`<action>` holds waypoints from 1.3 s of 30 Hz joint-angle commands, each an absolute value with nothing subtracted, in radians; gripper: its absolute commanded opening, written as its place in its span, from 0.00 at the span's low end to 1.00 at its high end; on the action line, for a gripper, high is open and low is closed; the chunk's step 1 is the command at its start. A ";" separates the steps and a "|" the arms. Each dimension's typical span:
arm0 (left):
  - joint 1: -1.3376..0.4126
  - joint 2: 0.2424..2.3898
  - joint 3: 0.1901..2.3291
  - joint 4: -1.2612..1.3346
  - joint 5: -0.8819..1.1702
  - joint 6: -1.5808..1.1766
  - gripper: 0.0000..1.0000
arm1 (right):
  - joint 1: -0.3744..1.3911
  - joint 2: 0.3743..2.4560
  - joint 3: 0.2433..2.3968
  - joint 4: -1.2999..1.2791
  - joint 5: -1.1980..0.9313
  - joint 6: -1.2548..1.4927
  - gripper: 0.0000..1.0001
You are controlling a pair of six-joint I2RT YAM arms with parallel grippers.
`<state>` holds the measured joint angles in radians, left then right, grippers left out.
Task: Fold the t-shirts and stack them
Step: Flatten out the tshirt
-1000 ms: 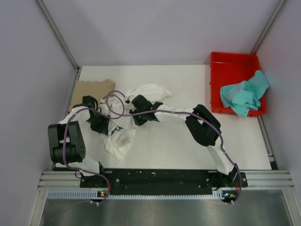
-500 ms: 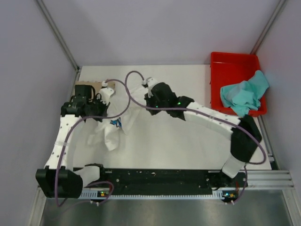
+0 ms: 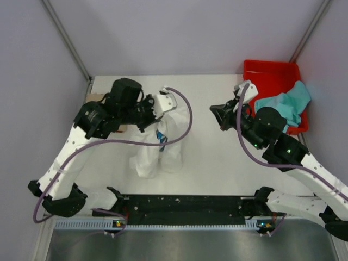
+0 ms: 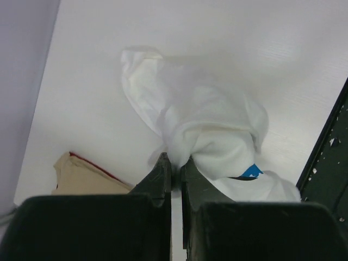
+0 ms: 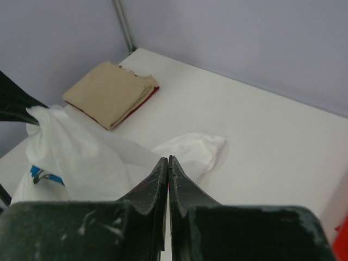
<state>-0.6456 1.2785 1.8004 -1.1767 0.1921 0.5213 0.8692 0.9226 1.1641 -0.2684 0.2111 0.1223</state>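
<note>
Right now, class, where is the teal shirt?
In the top view, the teal shirt lies crumpled in the red bin at the far right corner of the table, hanging over the bin's right edge.

The top external camera sits high above and behind the arm bases, looking steeply down on the whole table (image 3: 217, 163), with the bases at its lower edge and the red bin (image 3: 272, 65) far right; the left wrist camera rides just behind the left gripper (image 4: 175, 163), very close, facing down past it at the white t-shirt (image 4: 206, 125); the right wrist camera looks obliquely over the right gripper (image 5: 167, 160), leftward across the table toward the far left corner; all three views share the white t-shirt; both wrist views show the tan t-shirt (image 5: 109, 92).
</note>
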 commanded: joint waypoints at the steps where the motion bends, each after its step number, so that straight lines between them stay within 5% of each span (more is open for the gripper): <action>1: -0.773 1.411 1.747 -1.113 0.138 0.646 0.00 | 0.824 0.862 1.123 -0.399 0.336 0.118 0.00; 6: -0.857 1.664 1.892 -0.950 0.204 0.701 0.00 | 0.773 0.802 1.094 -0.511 0.435 0.140 0.00; 8: -0.893 1.788 1.997 -0.901 0.215 0.668 0.12 | 0.749 0.779 1.083 -0.543 0.468 0.150 0.00; 12: -0.910 2.023 2.256 -0.887 0.267 0.513 0.98 | 0.697 0.739 1.080 -0.595 0.459 0.161 0.00; 13: -0.910 2.049 2.285 -0.884 0.246 0.470 0.99 | 0.690 0.741 1.084 -0.613 0.459 0.157 0.00; 18: -0.861 1.939 2.159 -0.805 0.120 0.404 0.99 | 0.689 0.776 1.065 -0.644 0.387 0.143 0.61; 21: -0.783 1.801 2.012 -0.793 0.075 0.385 0.99 | 0.689 0.859 1.042 -0.640 0.177 0.126 0.78; 23: -0.715 1.670 1.878 -0.767 0.067 0.374 0.99 | 0.696 0.944 1.031 -0.629 -0.048 0.126 0.99; 34: -0.226 1.243 1.289 -0.715 0.067 0.423 0.99 | 1.168 1.521 1.237 -0.572 0.182 0.037 0.94; 39: -0.006 1.180 1.157 -0.701 0.104 0.431 0.99 | 1.298 1.839 1.498 -0.578 0.022 -0.122 0.75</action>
